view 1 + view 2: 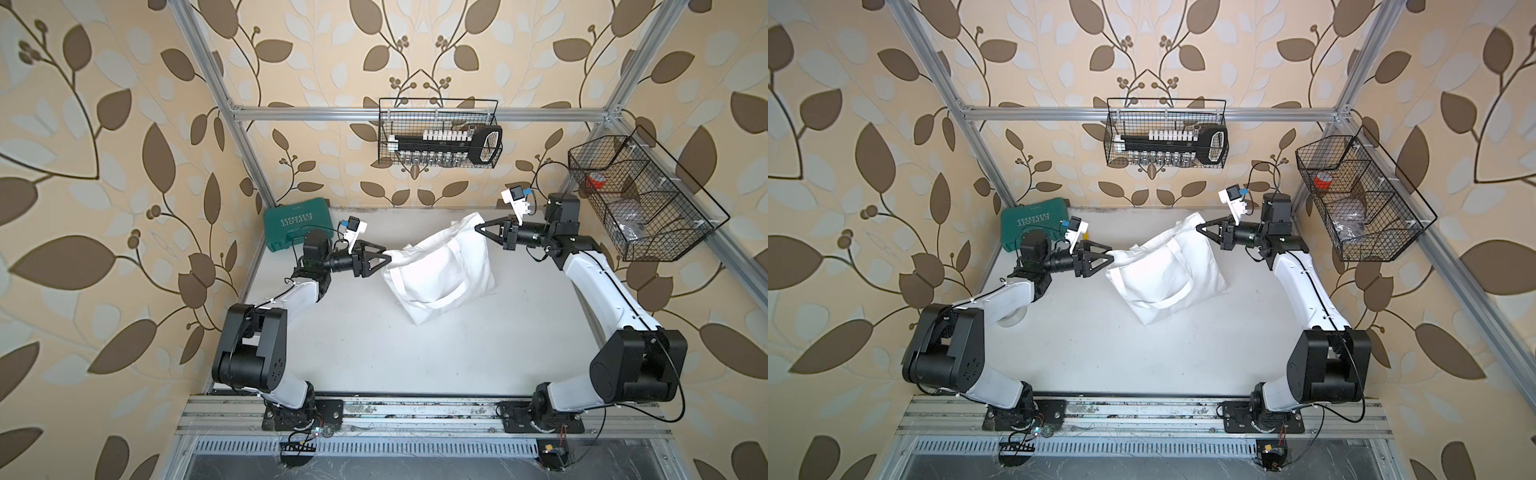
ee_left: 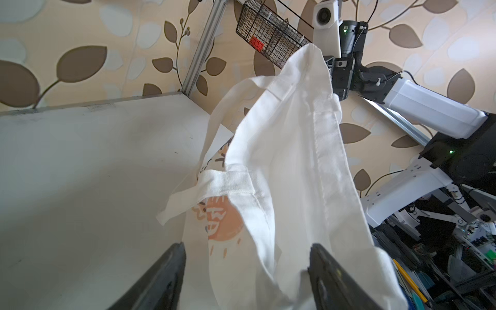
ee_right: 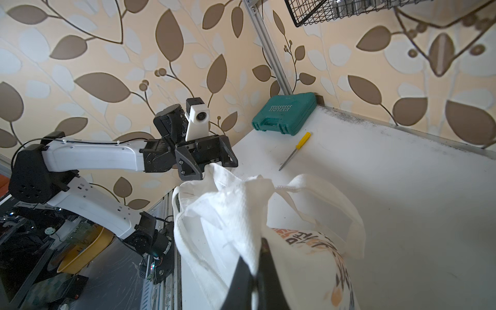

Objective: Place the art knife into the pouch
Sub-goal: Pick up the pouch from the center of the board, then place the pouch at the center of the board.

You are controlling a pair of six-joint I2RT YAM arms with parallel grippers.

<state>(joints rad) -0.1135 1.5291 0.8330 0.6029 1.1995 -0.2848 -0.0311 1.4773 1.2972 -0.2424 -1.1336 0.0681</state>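
The pouch (image 1: 440, 270) (image 1: 1163, 274) is a white cloth tote, hanging slack between my two grippers with its lower part on the table. My right gripper (image 1: 478, 227) (image 1: 1199, 227) (image 3: 255, 255) is shut on its far top corner, and the printed face (image 3: 316, 249) shows beneath. My left gripper (image 1: 386, 259) (image 1: 1109, 259) (image 2: 247, 249) is open, its jaws standing either side of the bag's near rim cloth (image 2: 295, 161). The art knife (image 3: 303, 141), yellow-handled with a thin metal shaft, lies on the table between the green case and the bag. It is hidden in the top left view, and a bit of its handle shows in the top right view.
A green hard tool case (image 1: 297, 228) (image 1: 1034, 222) (image 3: 285, 112) sits in the back left corner. A wire basket (image 1: 438, 133) holding tools hangs on the back wall. Another wire basket (image 1: 640, 199) hangs on the right wall beside the right arm.
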